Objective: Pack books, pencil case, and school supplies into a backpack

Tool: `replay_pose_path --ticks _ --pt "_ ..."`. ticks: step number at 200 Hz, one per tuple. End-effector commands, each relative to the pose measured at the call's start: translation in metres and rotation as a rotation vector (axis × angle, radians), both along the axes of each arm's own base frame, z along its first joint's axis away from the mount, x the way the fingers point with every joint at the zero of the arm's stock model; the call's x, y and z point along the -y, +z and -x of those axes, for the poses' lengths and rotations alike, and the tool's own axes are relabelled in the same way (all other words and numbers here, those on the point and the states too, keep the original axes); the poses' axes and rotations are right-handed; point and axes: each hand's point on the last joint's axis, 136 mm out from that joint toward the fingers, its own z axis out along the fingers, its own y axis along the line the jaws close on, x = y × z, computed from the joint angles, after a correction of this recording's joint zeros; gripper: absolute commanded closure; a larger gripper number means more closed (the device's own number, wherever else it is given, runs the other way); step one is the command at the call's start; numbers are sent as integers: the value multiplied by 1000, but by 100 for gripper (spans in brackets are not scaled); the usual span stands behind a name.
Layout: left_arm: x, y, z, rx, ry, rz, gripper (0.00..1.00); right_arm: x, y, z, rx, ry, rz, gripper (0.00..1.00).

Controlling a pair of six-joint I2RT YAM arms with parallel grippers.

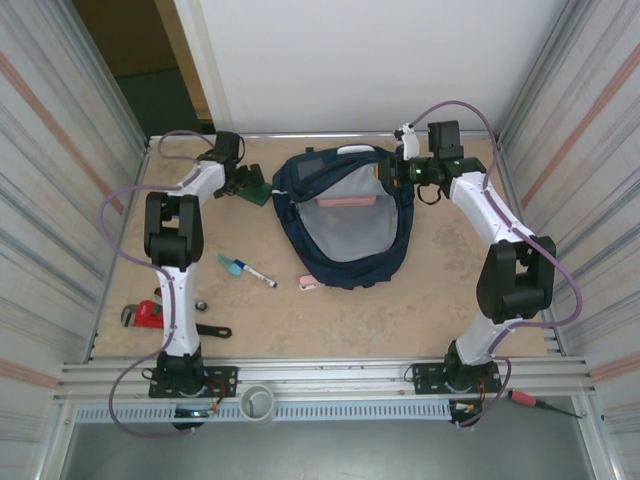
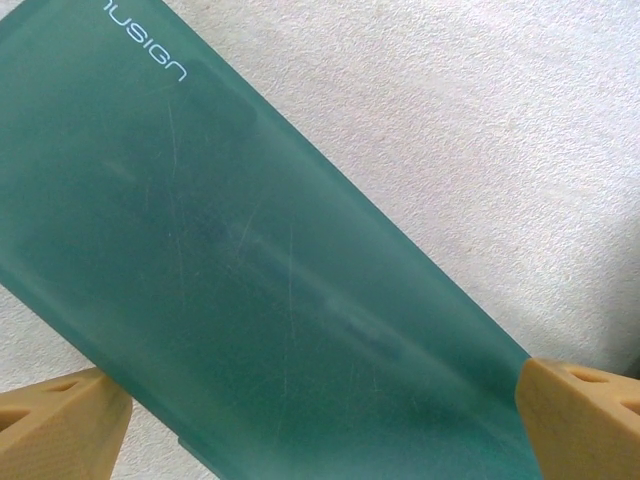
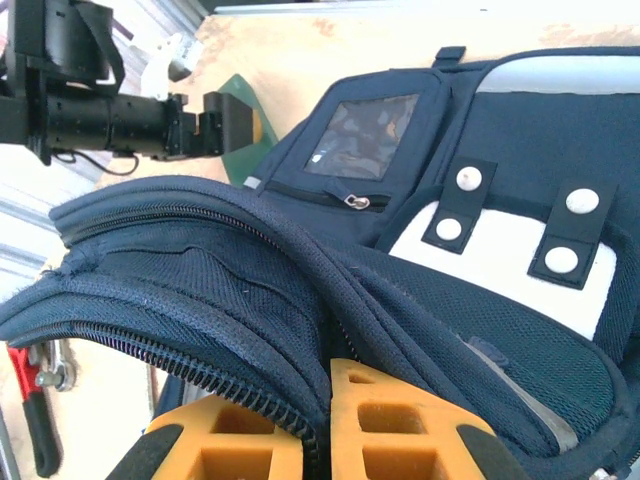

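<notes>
Lying by the left arm's base: red wrench [image 1: 143, 314] with a black handle [image 1: 212, 331], on the table [image 1: 430, 300].
Left claw [image 1: 243, 185]: at the far left of the table, fingers [image 2: 60, 430] wide apart, one on each side of the green book, not clamped.
Green book [image 2: 250, 250]: flat on the table, just left of the backpack.
Small supplies: teal piece [image 1: 229, 264] just beside a white marker [image 1: 256, 274] with a blue cap; pink eraser [image 1: 307, 285] at the backpack's near edge.
Backpack [image 1: 345, 225]: mid-table, main pocket gaping, grey lining showing.
Pencil case [image 1: 346, 201]: pink, inside the open pocket, toward its far side.
Right claw [image 3: 318, 430]: pinched together on the backpack's zip rim at its far right corner.
Screwdriver [image 1: 530, 402]: red handle, on the near right rail.
</notes>
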Motion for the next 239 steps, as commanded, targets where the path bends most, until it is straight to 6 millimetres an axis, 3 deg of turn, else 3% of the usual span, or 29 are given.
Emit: replay_pose_path --ticks 1,52,57,88,120,171,184,239 --pt "-3 -19 22 -101 -26 -51 3 1 -2 4 -20 -5 -27 100" --pt "-30 -20 72 -115 41 -57 8 3 -3 3 -26 -10 -34 100" --pt "-33 -7 73 -84 51 -51 8 3 -3 3 -26 -11 -33 100" --pt "-42 15 86 -39 74 -74 5 3 -4 3 -29 -13 -34 100" --pt "-32 27 75 0 48 -79 1 3 -4 2 -30 -13 -42 100" --pt "-27 16 49 -29 56 -97 1 3 -2 5 -28 -11 -41 100" --pt "-29 1 46 -63 76 -98 1 3 -1 6 -25 -11 -40 100" --pt "-35 -11 47 -84 120 -101 1 2 -6 5 -36 -6 -44 100"
